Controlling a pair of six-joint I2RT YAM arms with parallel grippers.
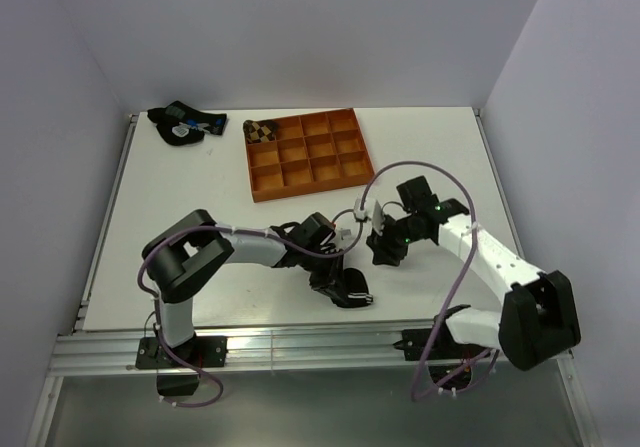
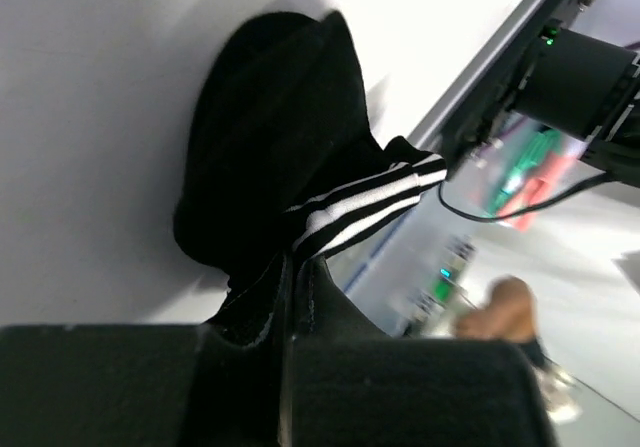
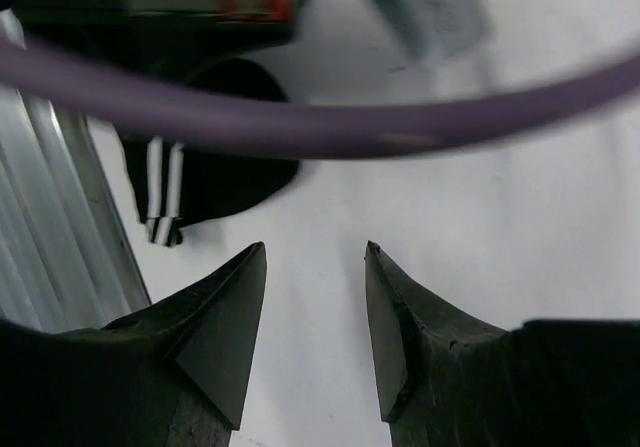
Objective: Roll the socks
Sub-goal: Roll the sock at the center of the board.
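Near the far left corner of the white table lay a dark sock bundle with blue and white marks, which only the top camera showed. Just right of it stood the orange tray, a rigid grid of square compartments. The far left compartment held the argyle sock, a compact brown-and-black wad. From that height it was too small to tell whether it was rolled or merely bunched.

Toward the near edge, about midway along it, my left gripper reached down onto the black ankle sock. From above, the sock was only a dark lump with a fleck of white. My left wrist camera showed more: the left gripper had its fingers pressed together on a fold of the black ankle sock. The soft knit lay humped on the table, and its white-striped cuff stuck out toward the metal rail.

To the right, my right gripper hovered apart from the sock. In its own camera the right gripper stood with its wedge-shaped fingers moderately parted over bare table, gripping nothing. A blurred purple cable crossed that view, with the black ankle sock beyond it.
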